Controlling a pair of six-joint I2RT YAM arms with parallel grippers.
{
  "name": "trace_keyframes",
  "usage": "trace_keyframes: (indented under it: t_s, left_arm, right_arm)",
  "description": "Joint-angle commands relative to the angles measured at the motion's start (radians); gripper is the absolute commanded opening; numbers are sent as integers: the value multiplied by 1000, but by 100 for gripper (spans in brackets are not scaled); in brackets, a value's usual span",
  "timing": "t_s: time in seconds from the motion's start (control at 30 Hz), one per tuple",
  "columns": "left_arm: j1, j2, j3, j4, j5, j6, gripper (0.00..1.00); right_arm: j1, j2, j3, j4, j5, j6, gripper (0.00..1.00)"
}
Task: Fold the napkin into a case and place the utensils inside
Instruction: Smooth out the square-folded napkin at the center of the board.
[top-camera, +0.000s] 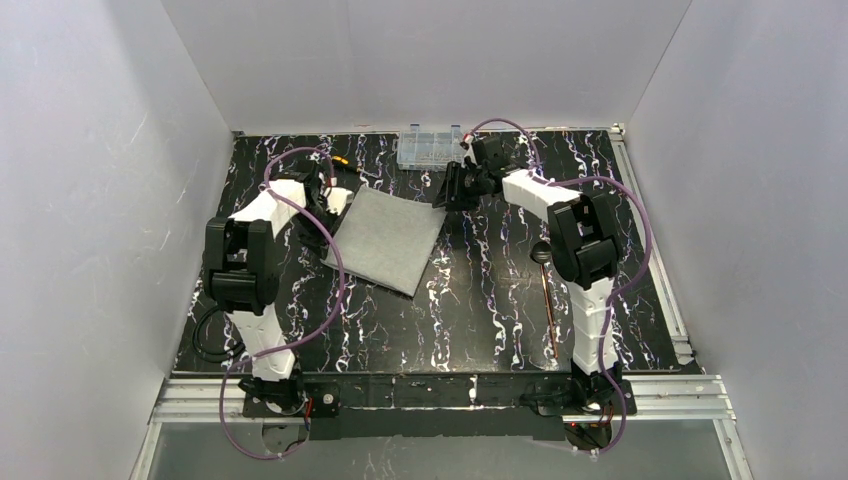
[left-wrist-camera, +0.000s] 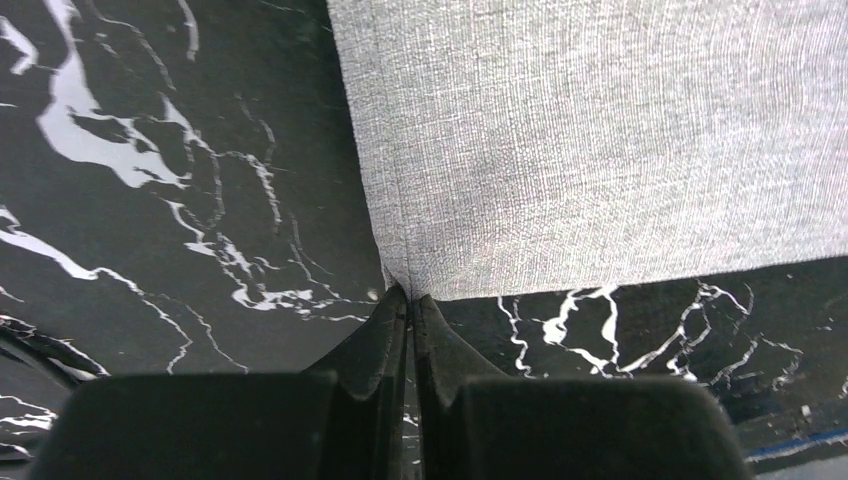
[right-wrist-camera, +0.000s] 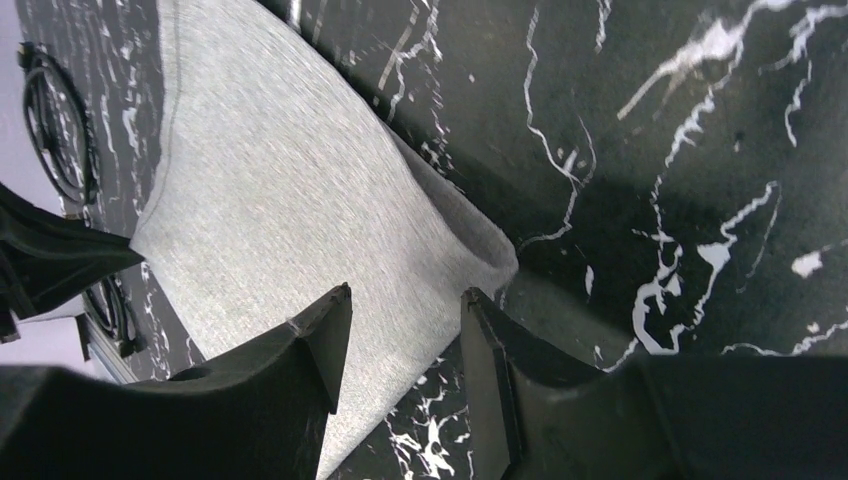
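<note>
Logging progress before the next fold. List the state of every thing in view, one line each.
napkin: flat on the table, doubled at one corner, not yet a narrow case.
left gripper: shut on a napkin corner.
right gripper: open, over the napkin's edge near another corner.
utensils: on the table right of the napkin, not inside it.
clear box: at the table's far edge; lid unclear.

The napkin (left-wrist-camera: 600, 140) is matt, woven grey cloth; the table (left-wrist-camera: 150, 250) is glossy black, marble-patterned. The box (top-camera: 430, 148) is clear plastic.
</note>
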Motion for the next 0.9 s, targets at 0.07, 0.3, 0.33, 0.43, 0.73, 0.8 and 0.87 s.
trace_keyframes:
  t_s: [0.07, 0.3, 0.33, 0.43, 0.73, 0.8, 0.87]
  left_arm:
    - [13, 4, -19, 59, -47, 14, 0]
    - [25, 20, -34, 98, -55, 13, 0]
    - [28, 25, -32, 98, -52, 11, 0]
    - [35, 37, -31, 101, -54, 14, 0]
    - [51, 54, -62, 141, -73, 28, 0]
    - [54, 56, -62, 146, -75, 34, 0]
    - [54, 56, -65, 157, -83, 37, 0]
  right_arm:
    - [16, 25, 98, 28, -29, 6, 53]
    - [33, 72, 108, 46, -93, 14, 46]
    - [33, 76, 107, 57, -108, 15, 44]
    - [33, 85, 104, 72, -126, 9, 39]
    - [32, 184, 131, 67, -125, -11, 31]
    - [31, 195, 114, 70, -121, -14, 30]
    - [31, 194, 77, 88, -117, -13, 29]
